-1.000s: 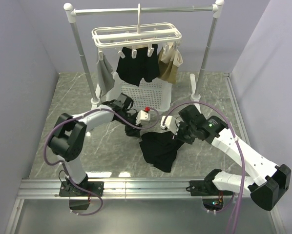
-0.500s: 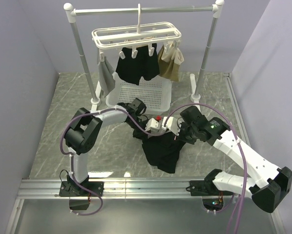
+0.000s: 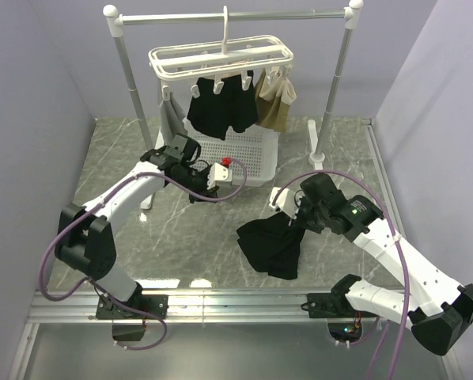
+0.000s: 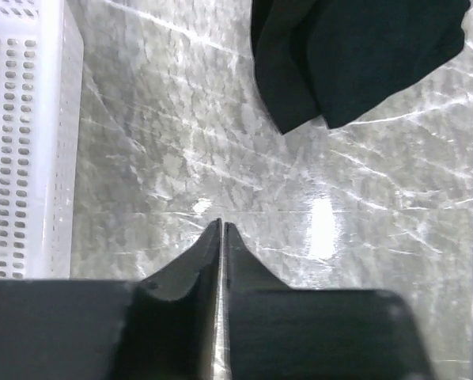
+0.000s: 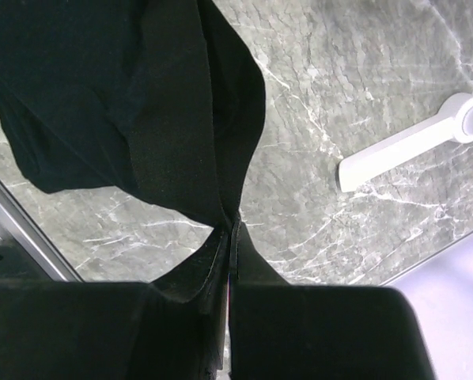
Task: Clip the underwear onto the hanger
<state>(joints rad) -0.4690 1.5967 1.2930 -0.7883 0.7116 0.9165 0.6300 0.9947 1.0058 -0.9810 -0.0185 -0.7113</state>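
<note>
Mia: Where was the underwear (image 3: 272,245)?

Ben: It hung from the right gripper (image 3: 292,212), over the grey table (image 3: 181,229). It was on the near right side, well apart from the hanger (image 3: 221,59). I could not tell if its bottom touched the table.

Mia: How did the right gripper hold it?

Ben: Its two fingers (image 5: 209,261) were pressed tight together. An edge of the black cloth was pinched between them. The rest of the cloth spread out past the tips.

Mia: And the left gripper (image 3: 198,180)?

Ben: It was further left and further back, just beside the near side of the white basket (image 3: 236,150). Its fingers (image 4: 205,253) were closed together too. There was nothing between them, only table below.

Mia: What was on the hanger?

Ben: The hanger hung by its hook from the rail stand (image 3: 228,16) at the far side. Another black garment (image 3: 221,107) was clipped in the middle. A tan garment (image 3: 274,103) hung to its right, and a small grey garment (image 3: 172,123) hung to its left.

Mia: Where was the basket?

Ben: It sat on the table, right under the hanger.
</note>
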